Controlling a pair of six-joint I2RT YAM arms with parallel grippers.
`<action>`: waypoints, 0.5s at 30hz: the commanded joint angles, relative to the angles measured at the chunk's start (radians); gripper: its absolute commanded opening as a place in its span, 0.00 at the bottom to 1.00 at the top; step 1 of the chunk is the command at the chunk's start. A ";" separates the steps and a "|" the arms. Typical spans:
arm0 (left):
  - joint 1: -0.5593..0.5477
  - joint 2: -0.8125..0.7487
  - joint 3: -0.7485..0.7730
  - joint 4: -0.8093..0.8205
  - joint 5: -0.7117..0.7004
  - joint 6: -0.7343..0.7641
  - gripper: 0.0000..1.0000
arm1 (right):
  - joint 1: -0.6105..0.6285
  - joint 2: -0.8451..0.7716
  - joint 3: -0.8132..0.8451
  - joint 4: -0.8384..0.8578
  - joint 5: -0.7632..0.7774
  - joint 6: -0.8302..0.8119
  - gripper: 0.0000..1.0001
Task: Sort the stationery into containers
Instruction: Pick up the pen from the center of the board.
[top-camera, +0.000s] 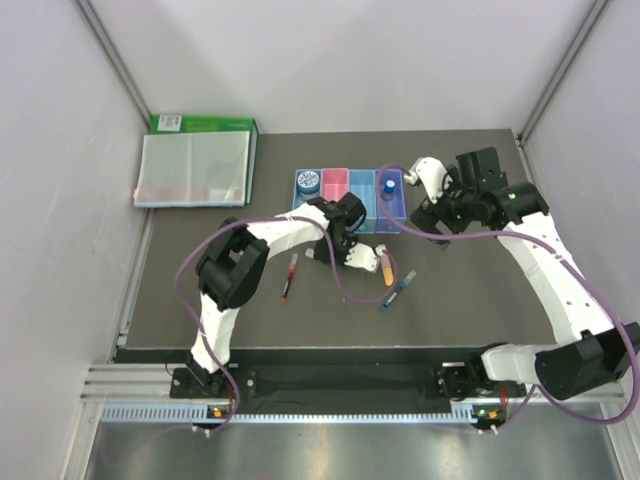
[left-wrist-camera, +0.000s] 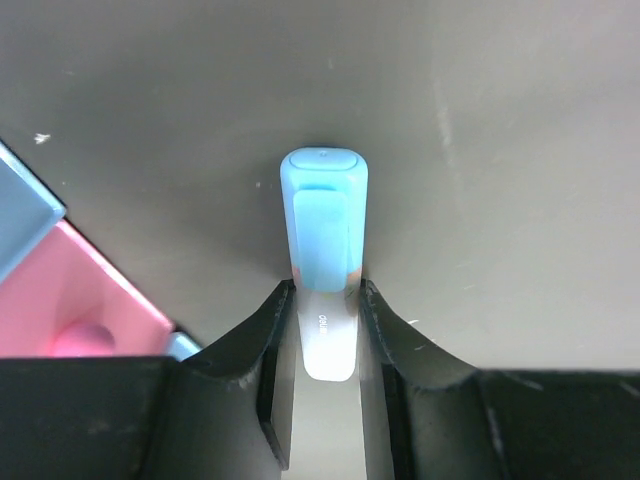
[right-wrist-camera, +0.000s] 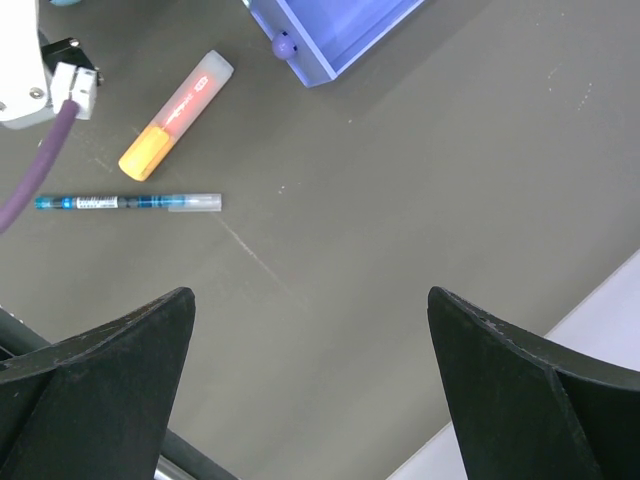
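My left gripper (top-camera: 353, 248) (left-wrist-camera: 326, 312) is shut on the light-blue marker (left-wrist-camera: 324, 215), its cap sticking out past the fingertips, low over the table just in front of the row of bins (top-camera: 350, 203). My right gripper (top-camera: 438, 212) (right-wrist-camera: 310, 330) is open and empty, above bare table right of the bins. The orange highlighter (top-camera: 386, 266) (right-wrist-camera: 176, 114) and blue pen (top-camera: 397, 290) (right-wrist-camera: 128, 202) lie right of my left gripper. The dark red pen (top-camera: 289, 278) lies to its left. The round blue tub with the white-patterned lid is in the leftmost bin, the blue-capped bottle (top-camera: 389, 187) in the rightmost. I cannot make out the eraser.
A large clear folder (top-camera: 193, 170) lies on a flat green box (top-camera: 203, 124) at the back left. The pink bin (left-wrist-camera: 60, 295) shows at the left wrist view's left edge, the purple bin (right-wrist-camera: 330, 30) at the right wrist view's top. Walls stand left, right and behind.
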 joint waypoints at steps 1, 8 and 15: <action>-0.013 -0.044 0.087 -0.079 0.125 -0.243 0.00 | 0.003 -0.049 0.027 0.028 -0.008 0.009 1.00; -0.012 -0.128 0.184 -0.033 0.109 -0.601 0.00 | -0.001 -0.056 0.030 0.025 -0.009 0.009 1.00; -0.012 -0.210 0.212 0.076 0.026 -0.813 0.00 | -0.007 -0.058 0.026 0.027 -0.009 0.009 1.00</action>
